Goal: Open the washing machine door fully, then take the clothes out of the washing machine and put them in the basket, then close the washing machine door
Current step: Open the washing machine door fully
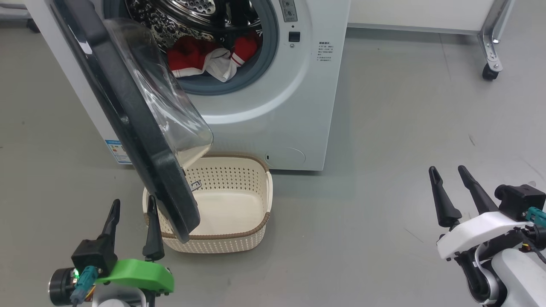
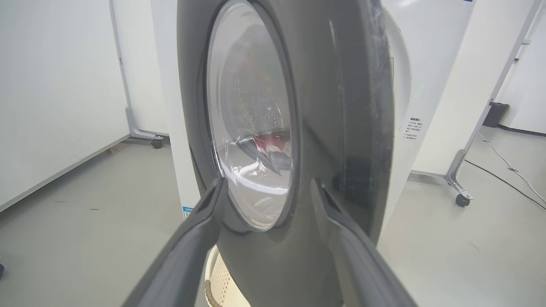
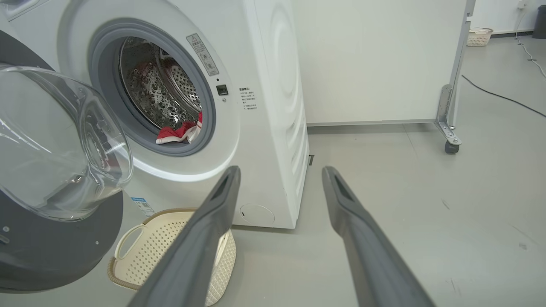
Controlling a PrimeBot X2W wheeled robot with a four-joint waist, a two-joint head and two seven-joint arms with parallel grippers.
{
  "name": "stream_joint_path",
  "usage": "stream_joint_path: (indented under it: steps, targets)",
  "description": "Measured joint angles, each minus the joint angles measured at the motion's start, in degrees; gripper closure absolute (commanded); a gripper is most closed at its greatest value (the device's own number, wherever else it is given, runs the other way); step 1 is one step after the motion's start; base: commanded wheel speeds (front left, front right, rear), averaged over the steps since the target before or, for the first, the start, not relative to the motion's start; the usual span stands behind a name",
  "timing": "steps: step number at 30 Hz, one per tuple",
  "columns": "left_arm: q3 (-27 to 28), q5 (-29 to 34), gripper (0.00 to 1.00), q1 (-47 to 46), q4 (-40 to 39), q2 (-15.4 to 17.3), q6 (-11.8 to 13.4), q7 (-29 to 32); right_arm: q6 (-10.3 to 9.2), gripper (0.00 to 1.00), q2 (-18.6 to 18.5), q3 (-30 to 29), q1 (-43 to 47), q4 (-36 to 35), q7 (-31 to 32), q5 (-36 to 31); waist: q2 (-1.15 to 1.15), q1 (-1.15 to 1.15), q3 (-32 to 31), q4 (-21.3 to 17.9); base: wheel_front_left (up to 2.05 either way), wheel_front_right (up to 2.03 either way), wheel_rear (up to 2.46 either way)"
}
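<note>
Clothes (image 1: pixel 192 57) are seen low in the steel drum (image 1: pixel 187 17) of the washing machine (image 1: pixel 277 119), draped onto the grey gasket (image 1: pixel 266 51). They are judged light, limp and easily snagged, so a bunched red fold at the front is best pinched. The washing machine door (image 1: pixel 140 140) is stiff and hinged, with a glossy black rim that is likely slick. Its bulging glass bowl (image 1: pixel 166 106) is to be avoided. It is swung out over the basket (image 1: pixel 239 158), which is cream perforated plastic with a brown woven-look rim. The left gripper (image 1: pixel 133 201) is held apart just beside the door edge. The right gripper (image 1: pixel 448 170) is held apart, with nothing gripped.
</note>
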Motion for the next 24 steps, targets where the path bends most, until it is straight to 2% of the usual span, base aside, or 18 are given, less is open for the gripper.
stream_joint_path:
  steps: [2,24]
  targets:
    - [-0.1,-0.1,0.0,0.2,-0.1,0.0,0.0,0.0,-0.45,0.0,0.1,-0.5,0.6,-0.2,0.0,-0.4,0.0,0.0,-0.1,-0.1,0.0,0.0,0.0]
    - [-0.8,-0.1,0.0,1.0,-0.6,0.0,0.0,0.0,-0.51,0.0,3.4,-6.0,4.5,-4.4,0.0,-5.7,0.0,0.0,-0.2,-0.9,0.0,0.0,0.0]
